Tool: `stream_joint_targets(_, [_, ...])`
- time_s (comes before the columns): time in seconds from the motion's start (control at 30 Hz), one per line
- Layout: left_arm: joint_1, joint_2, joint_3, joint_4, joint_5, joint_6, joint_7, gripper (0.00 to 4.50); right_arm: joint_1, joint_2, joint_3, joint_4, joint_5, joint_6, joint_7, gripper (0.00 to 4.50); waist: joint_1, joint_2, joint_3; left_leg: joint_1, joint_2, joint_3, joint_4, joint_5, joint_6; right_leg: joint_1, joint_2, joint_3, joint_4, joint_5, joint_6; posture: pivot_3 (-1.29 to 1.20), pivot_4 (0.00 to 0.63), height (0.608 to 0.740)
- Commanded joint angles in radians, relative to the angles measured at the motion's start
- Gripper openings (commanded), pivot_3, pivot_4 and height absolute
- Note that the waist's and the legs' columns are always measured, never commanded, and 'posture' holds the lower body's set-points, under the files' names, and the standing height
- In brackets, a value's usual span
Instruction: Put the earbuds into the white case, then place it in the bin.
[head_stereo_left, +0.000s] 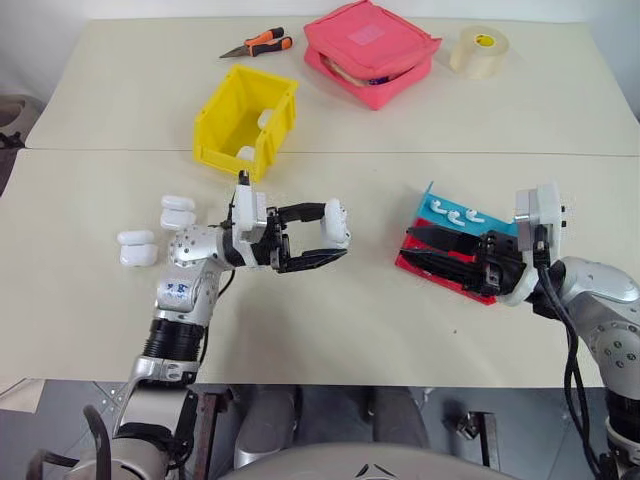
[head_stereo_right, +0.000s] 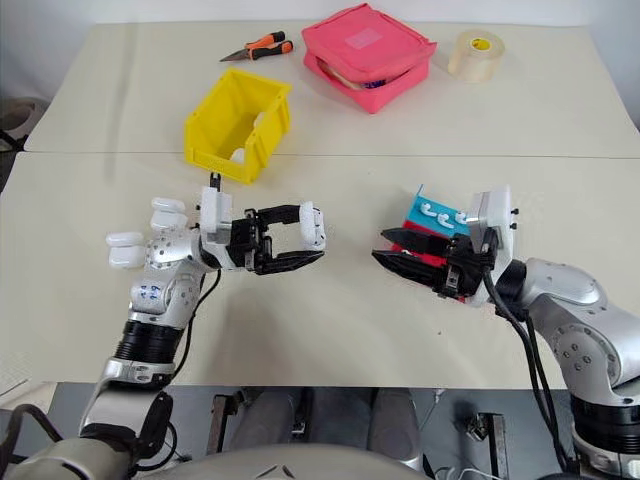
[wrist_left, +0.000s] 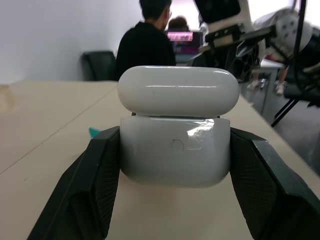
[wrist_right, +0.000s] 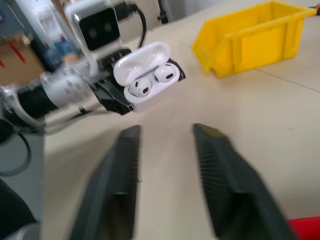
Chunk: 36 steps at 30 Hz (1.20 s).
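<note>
1. My left gripper has its two black fingers clamped on the lower body of the white case, one on each side, holding it above the table.
2. The case's lid is hinged open, and in the right wrist view I can see the earbuds seated side by side in its wells.
3. My right gripper holds nothing; its fingers stand apart with a clear gap between them, pointing across the table toward the left gripper and the case it holds.
4. The right gripper hangs over the near end of the red-and-blue tray, where more loose earbuds lie on the blue part.
5. The two grippers face each other, well apart, with bare table between them.
6. The bin sits farther back, beyond the left gripper, with a couple of white cases already inside.
7. Spare white cases lie in a small cluster on the table just beside my left arm.
8. At the far edge I can see orange-handled pliers, a pink zip pouch and a roll of tape.
9. In the left wrist view a person in dark clothes sits in the background, turned away.
</note>
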Motion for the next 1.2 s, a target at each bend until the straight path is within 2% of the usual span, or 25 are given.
stream_joint_targets(0.03, [-0.018,0.046,-0.041,-0.069,0.058,0.019,0.015,2.81,-0.067,-0.001,0.056,-0.015,-0.051,-0.019,0.003,0.28,-0.001,0.000,0.000,0.000,0.000,0.000,0.000,0.000,0.000,0.000,0.000,0.000,0.000,0.000,0.000,0.00,0.150,0.740])
stream_joint_targets(0.07, [-0.017,0.054,-0.048,-0.076,0.064,0.033,0.020,2.81,-0.093,0.010,0.074,-0.016,-0.057,-0.013,-0.003,0.02,-0.001,0.000,0.000,0.000,0.000,0.000,0.000,0.000,0.000,0.000,0.000,0.000,0.000,0.000,0.000,0.00,0.150,0.740])
stream_joint_targets(0.37, [-0.025,0.063,-0.104,-0.092,0.109,0.053,0.045,2.81,-0.297,0.087,0.188,0.009,-0.074,0.041,-0.036,0.02,0.000,0.000,0.000,0.000,0.000,-0.002,0.000,0.000,0.000,0.000,0.000,0.000,0.000,0.000,0.000,0.00,0.150,0.740])
stream_joint_targets(0.63, [-0.019,0.026,-0.117,-0.090,0.115,0.028,0.073,2.81,-0.337,0.076,0.284,0.065,-0.182,0.029,0.015,0.02,0.000,0.000,0.000,0.000,0.000,-0.001,0.000,0.000,0.000,-0.001,0.000,0.000,0.000,0.000,0.000,0.00,0.150,0.740])
stream_joint_targets(0.9, [0.014,0.008,-0.084,-0.104,0.050,0.021,0.044,2.81,-0.211,-0.031,0.151,0.113,-0.202,-0.020,0.104,0.02,0.002,-0.001,0.000,-0.001,0.000,-0.001,-0.001,0.000,0.000,-0.001,0.000,-0.001,-0.001,0.000,0.000,0.00,0.150,0.740])
stream_joint_targets(1.03, [0.050,0.013,-0.056,-0.118,0.016,0.017,0.039,2.81,-0.111,-0.023,0.049,0.102,-0.179,-0.074,0.122,0.02,0.001,-0.001,0.000,-0.001,0.000,-0.001,0.000,0.000,0.000,-0.001,0.000,-0.001,0.000,0.000,0.000,0.00,0.150,0.740])
stream_joint_targets(1.13, [0.087,0.022,-0.029,-0.137,-0.015,0.015,0.032,2.81,-0.042,0.022,-0.032,0.071,-0.136,-0.112,0.106,0.62,-0.001,-0.001,0.000,-0.001,0.001,0.000,0.000,0.000,0.000,-0.001,0.000,-0.001,0.000,0.000,0.000,0.00,0.150,0.740])
stream_joint_targets(1.2, [0.138,0.035,0.012,-0.159,-0.018,-0.001,0.065,2.81,0.020,0.055,-0.076,0.027,-0.131,-0.174,0.111,1.29,0.000,-0.001,0.000,0.000,0.001,0.000,0.000,0.000,-0.001,-0.001,0.000,0.000,0.000,0.000,0.000,0.00,0.150,0.740])
